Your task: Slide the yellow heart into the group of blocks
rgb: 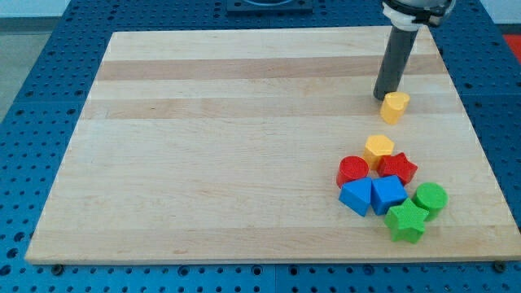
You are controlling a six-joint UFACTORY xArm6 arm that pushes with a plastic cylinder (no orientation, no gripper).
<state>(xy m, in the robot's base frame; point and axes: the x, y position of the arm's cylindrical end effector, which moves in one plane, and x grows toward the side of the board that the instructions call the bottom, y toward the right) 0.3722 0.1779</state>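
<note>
Wood board sitting on blue pegboard. Yellow heart near the view's right edge, apart from the cluster below: yellow hexagon, red cylinder, red star, two blue blocks, green cylinder, green star. Tip touching heart's upper left, plain rod, nothing grasped.

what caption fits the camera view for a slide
My tip sits just up-left of the yellow heart, ready to push it down toward the group of blocks near the board's lower right.
</note>
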